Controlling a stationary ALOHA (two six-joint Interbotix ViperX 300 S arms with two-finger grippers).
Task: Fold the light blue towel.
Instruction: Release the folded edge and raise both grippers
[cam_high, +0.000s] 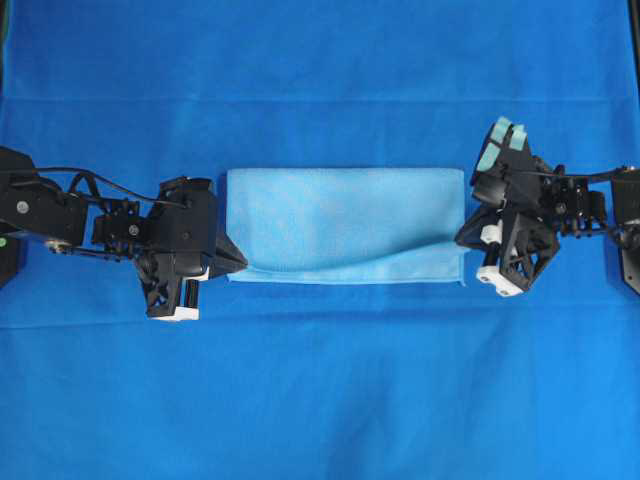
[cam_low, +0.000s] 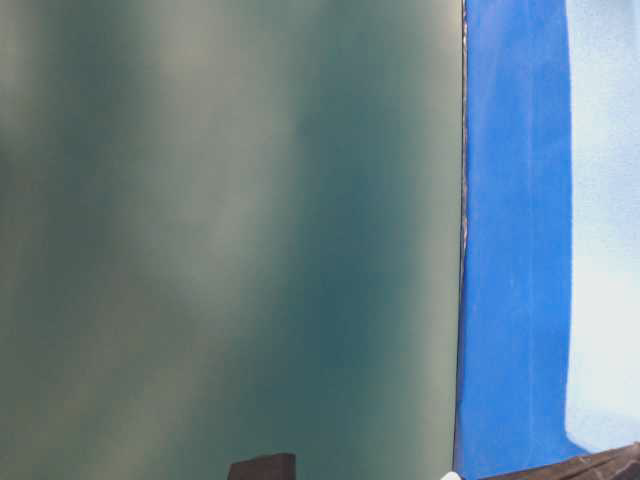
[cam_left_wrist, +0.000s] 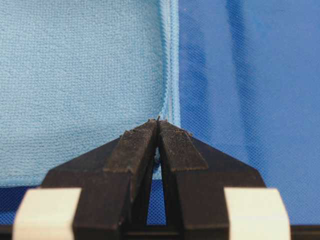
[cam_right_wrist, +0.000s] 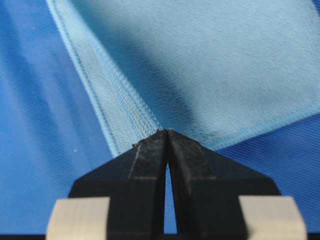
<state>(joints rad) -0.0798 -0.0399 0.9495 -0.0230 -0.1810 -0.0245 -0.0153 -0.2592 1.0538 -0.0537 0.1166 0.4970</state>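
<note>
Right gripper (cam_right_wrist: 167, 132) fingers (cam_right_wrist: 147, 155) pinch light blue towel (cam_right_wrist: 215, 65) corner.

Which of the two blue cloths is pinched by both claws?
The light blue towel, the small pale one folded into a rectangle. The left claw and right claw are shut on its corners. The deep blue table covering lies flat beneath.

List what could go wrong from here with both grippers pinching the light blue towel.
1. The left gripper and right gripper each hold only a thin bite of hem of the light blue towel; a tug might slip it free.
2. The near edge already ripples toward the right gripper, so uneven pulling may skew the fold.
3. Fingertips so low might snag the blue table covering.
</note>
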